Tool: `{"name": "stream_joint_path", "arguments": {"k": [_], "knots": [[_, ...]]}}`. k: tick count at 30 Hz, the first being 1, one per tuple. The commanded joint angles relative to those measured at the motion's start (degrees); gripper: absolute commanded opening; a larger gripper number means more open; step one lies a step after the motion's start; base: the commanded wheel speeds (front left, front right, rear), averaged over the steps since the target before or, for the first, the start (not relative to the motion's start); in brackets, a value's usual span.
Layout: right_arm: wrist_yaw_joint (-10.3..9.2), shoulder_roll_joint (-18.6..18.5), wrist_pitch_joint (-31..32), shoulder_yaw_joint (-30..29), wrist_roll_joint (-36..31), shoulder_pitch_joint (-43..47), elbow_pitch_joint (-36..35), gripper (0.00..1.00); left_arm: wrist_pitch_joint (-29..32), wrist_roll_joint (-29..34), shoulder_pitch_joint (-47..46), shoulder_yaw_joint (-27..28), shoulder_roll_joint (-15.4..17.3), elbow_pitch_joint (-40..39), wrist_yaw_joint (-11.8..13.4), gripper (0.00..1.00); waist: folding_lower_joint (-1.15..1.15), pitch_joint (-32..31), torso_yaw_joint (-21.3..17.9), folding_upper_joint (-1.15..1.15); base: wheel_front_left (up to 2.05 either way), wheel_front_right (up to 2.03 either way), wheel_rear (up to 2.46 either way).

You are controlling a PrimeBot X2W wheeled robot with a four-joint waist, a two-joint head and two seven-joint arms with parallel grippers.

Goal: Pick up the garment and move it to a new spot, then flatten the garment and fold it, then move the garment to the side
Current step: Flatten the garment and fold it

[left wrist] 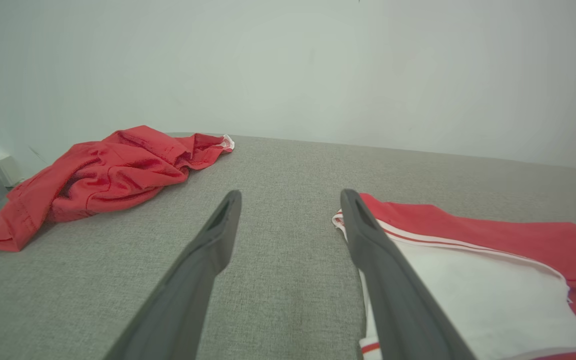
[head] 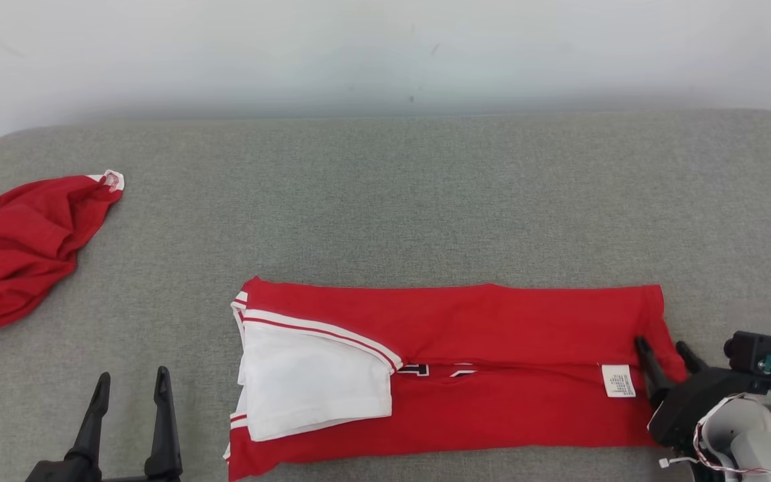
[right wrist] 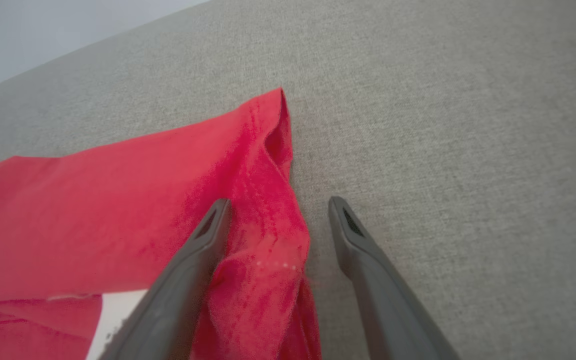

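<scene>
The red garment [head: 492, 368] lies folded into a long strip on the grey table, its white sleeve [head: 312, 381] on top at the left end and a white care label [head: 618, 380] near the right end. My left gripper [head: 132, 388] stands open just left of the garment's left end, touching nothing; in the left wrist view its fingers [left wrist: 288, 197] frame bare table beside the sleeve [left wrist: 473, 295]. At the right end my right gripper [head: 665, 348] is open, its jaws straddling the garment's raised right edge [right wrist: 263, 240] without closing on it.
A second red garment [head: 17, 248] lies crumpled at the table's far left edge, also in the left wrist view [left wrist: 103, 175]. The grey fabric table [head: 425, 201] stretches back to a pale wall, with its rounded corners at both sides.
</scene>
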Motion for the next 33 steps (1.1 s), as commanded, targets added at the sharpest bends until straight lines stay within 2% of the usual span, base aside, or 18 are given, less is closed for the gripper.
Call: {"name": "stream_joint_path", "arguments": {"k": [1, 4, 5, 6, 7, 13, 27, 33], "knots": [[-0.14, 0.7, 0.6, 0.4, 0.2, 0.4, 0.9, 1.0, -0.2, 0.6, -0.1, 0.6, -0.3, 0.3, -0.3, 1.0, -0.01, -0.3, 0.4, -0.01, 0.0, 0.0, 0.0], [-0.14, 1.4, 2.0, 1.6, 1.1, 1.4, 2.4, 1.0, -0.2, 1.5, 0.5, 1.2, -0.8, 0.9, -0.8, 1.0, -0.01, -0.6, 0.5, -0.01, 0.0, 0.0, 0.0], [-0.14, 1.6, 1.9, 2.1, 1.2, 1.6, 2.3, 0.47, -0.2, 1.8, 0.7, 1.4, -0.9, 1.0, -1.0, 1.0, -0.01, -0.7, 0.4, -0.01, 0.0, 0.0, 0.0], [-0.14, 1.8, 2.1, 2.9, 1.4, 1.7, 2.0, 0.36, -0.2, 2.0, 0.9, 1.6, -0.9, 1.2, -1.1, 1.0, -0.01, -0.8, 0.3, -0.01, 0.0, 0.0, 0.0], [-0.14, 2.0, 2.7, 3.5, 2.1, 1.9, 1.7, 0.0, -0.2, 2.0, 1.1, 2.0, -1.1, 1.3, -1.3, 1.0, -0.01, -0.9, 0.1, -0.01, 0.0, 0.0, 0.0], [-0.14, 0.3, 1.5, 4.3, 4.0, 0.5, 1.4, 0.0, -0.2, 2.5, 1.1, 3.1, -1.7, 2.0, -1.7, 1.0, -0.01, -1.2, -0.7, -0.01, 0.0, 0.0, 0.0], [-0.15, -11.5, -3.1, -3.7, 2.0, -2.8, 8.4, 0.0, -0.2, 4.0, 1.5, 4.3, -2.2, 2.7, -2.2, 1.0, -0.01, -3.4, -2.6, -0.01, 0.0, 0.0, 0.0], [-0.15, -9.1, -2.4, -4.5, 0.7, -3.1, 4.8, 0.0, -0.2, 4.1, 2.4, 5.2, -2.5, 2.3, -2.4, 1.0, -0.01, -4.5, -3.7, -0.01, 0.0, 0.0, 0.0]]}}
